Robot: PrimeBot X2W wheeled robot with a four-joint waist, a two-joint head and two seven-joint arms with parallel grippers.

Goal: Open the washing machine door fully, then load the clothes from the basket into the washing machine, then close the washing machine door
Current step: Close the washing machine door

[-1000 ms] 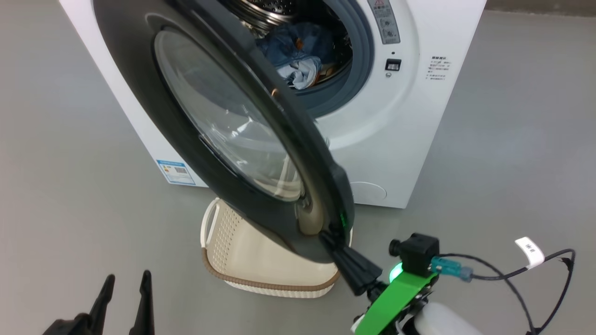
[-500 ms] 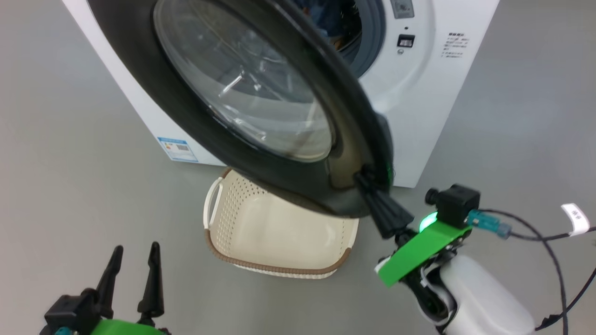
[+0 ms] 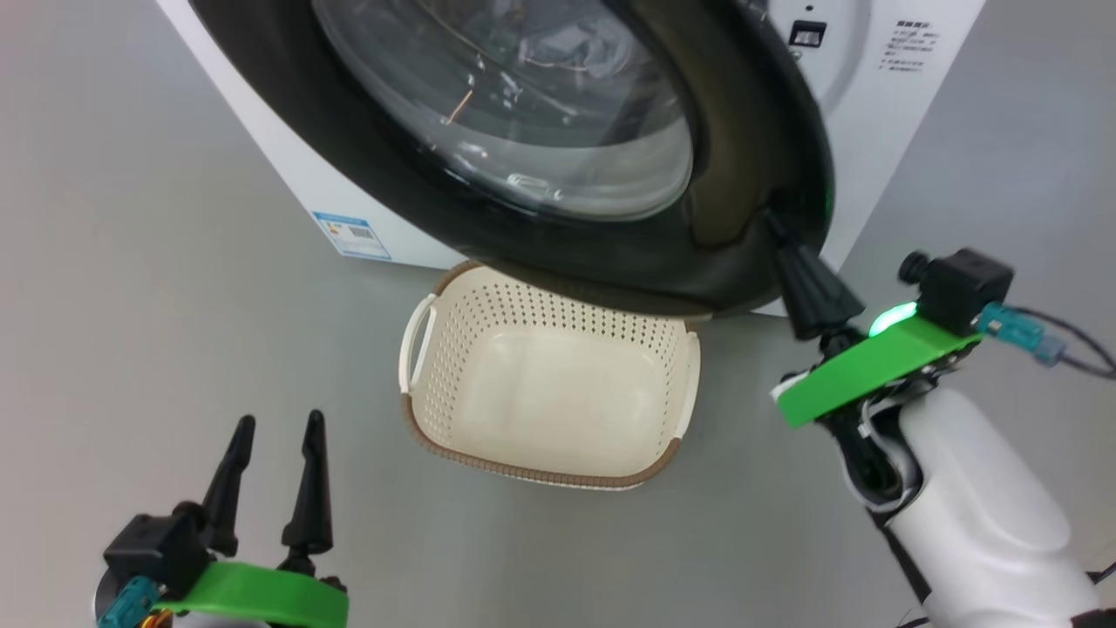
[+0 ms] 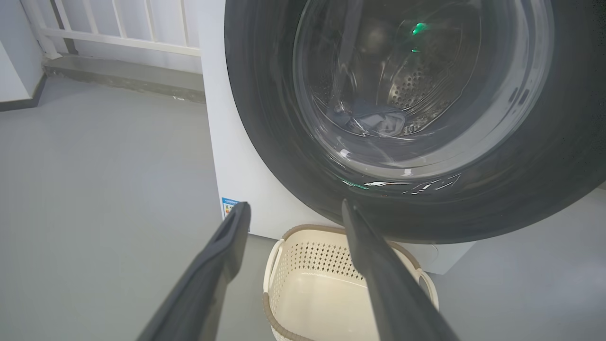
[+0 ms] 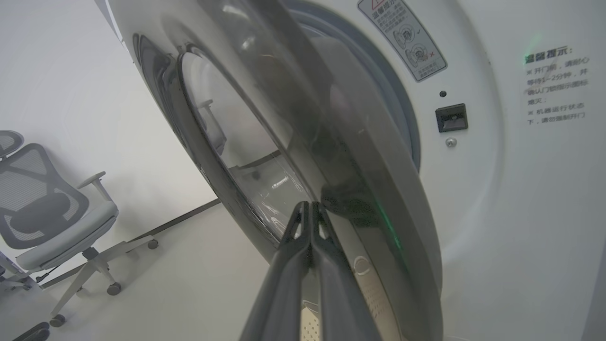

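the large round glossy black door (image 3: 750,131) has swung nearer the white front-loading washer (image 3: 881,113) than half a second ago, with a gap left. my right gripper (image 3: 776,228), fingers pressed together, touches the door's edge. my left gripper (image 3: 279,419) hangs spread and empty. light blue clothes (image 4: 374,121) lie in the drum, and the cream perforated basket (image 3: 532,471) sits empty below.

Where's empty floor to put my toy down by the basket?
Bare floor lies left of the basket, up to the washing machine and the left gripper. The basket is empty too. Crowded: its far end, by the washing machine door and right gripper.
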